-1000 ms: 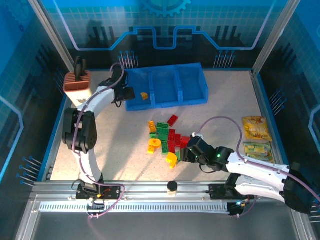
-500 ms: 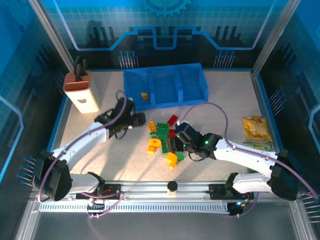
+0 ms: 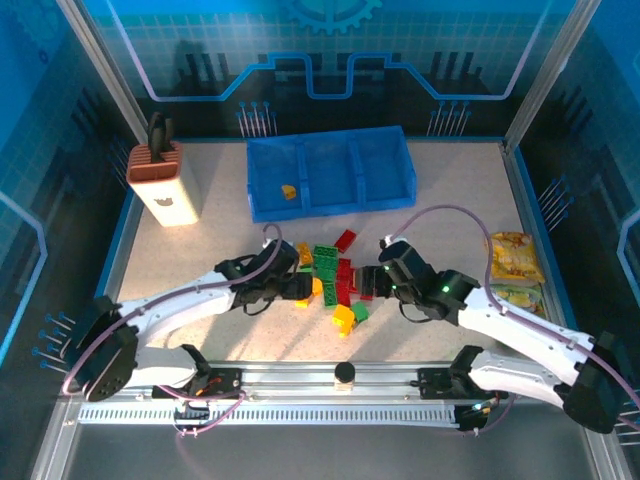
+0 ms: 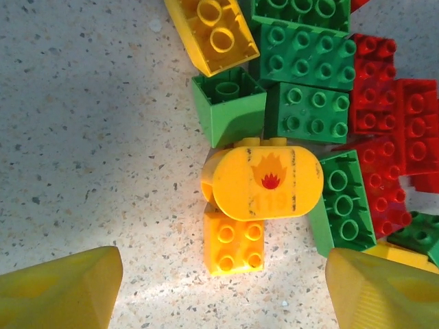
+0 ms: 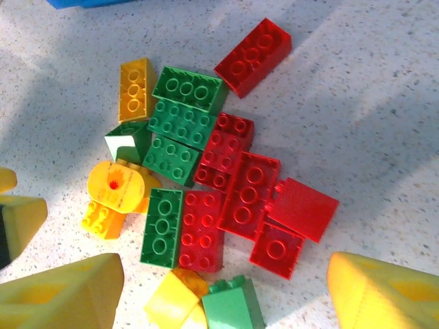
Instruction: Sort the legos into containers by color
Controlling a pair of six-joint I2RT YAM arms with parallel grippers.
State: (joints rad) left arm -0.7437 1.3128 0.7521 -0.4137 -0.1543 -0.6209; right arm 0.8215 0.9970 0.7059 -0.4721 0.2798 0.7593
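The legos lie in a loose pile of red, green and yellow bricks at mid table. My left gripper is at the pile's left edge, open. In the left wrist view, a small orange brick and a rounded yellow piece with a flame print lie just ahead of my left gripper. My right gripper hovers open at the pile's right side. A yellow piece and a green brick sit on the table well below its fingertips. The containers stand behind, one yellow lego in the left compartment.
A white and brown box with a black handle stands at the back left. One yellow and one green snack packet lie at the right edge. A black knob sits on the near rail.
My left arm has swung from the bin's left compartment down to the pile's left edge. My right gripper has shifted up to the pile's right side and opened wider.
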